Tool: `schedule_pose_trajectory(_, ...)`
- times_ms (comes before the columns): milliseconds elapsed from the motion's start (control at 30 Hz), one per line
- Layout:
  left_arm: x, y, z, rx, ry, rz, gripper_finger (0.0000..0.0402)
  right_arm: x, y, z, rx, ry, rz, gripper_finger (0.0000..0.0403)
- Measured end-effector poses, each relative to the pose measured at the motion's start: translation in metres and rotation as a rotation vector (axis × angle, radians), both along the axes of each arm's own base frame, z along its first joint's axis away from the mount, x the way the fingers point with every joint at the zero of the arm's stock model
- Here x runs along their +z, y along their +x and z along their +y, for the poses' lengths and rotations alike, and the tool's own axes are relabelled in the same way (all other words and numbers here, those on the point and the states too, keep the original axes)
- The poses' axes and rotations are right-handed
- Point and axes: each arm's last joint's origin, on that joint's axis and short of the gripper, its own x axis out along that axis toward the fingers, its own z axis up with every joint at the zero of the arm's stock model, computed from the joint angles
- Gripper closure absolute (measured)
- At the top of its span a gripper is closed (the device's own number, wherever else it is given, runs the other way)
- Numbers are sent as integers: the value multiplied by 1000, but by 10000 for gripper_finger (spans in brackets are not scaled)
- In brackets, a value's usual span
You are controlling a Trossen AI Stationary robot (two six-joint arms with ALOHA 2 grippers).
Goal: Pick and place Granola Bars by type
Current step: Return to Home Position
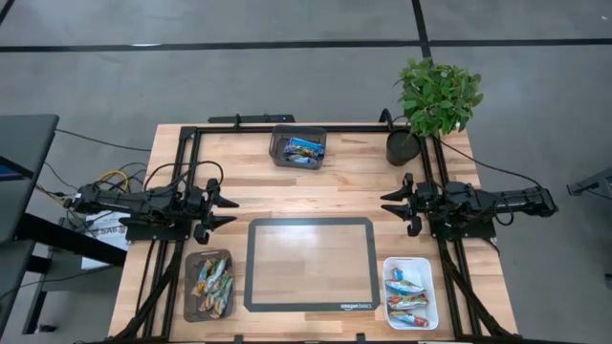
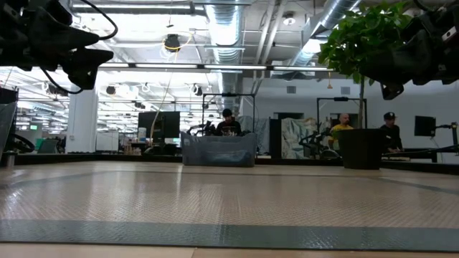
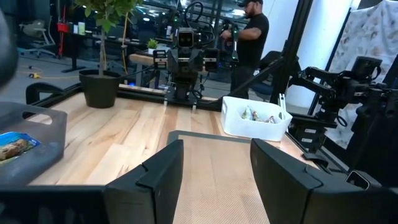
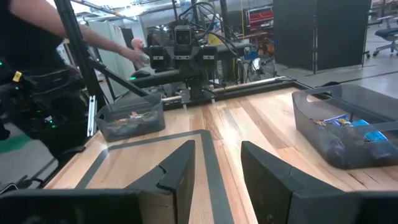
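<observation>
On the table [image 1: 239,182], three lots of bars, each in its own container: blue bars [image 1: 304,149] in the dark bin [image 1: 275,143] at the top-centre edge in the high view; pale teal and white bars [image 1: 212,284] with some orange in the dark bin at the lower left [image 1: 189,287], on the left arm's side; white bars [image 1: 407,296] with red and blue print in the white tray [image 1: 386,287] at the lower right, on the right arm's side. Between the two lower containers lies a grey-edged mat [image 1: 311,263], with no bar showing on it or loose on the wood around it. Left pincer [image 1: 225,205]: raised off the table at the left margin, pointing inward over the mat's upper left corner, fingers spread, nothing between them. Right pincer [image 1: 394,204]: mirrored at the right margin, facing the left one across the table, fingers likewise spread and empty. Potted plant [image 1: 438,94]: far right corner, apart from all containers. Step in hand, as judged: sorting looks complete and both arms are in or near their parked pose. Next move, as judged: no grasp is called for; at most each arm settles level and clear of the bins, with the pincers left unloaded.
</observation>
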Motion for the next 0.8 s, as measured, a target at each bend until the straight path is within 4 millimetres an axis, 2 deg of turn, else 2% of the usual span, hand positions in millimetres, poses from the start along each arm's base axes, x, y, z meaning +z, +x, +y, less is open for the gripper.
schedule_pose_trajectory(800,0,0,0,-1,-5,2,223,0,0,0,0,0,-1,281)
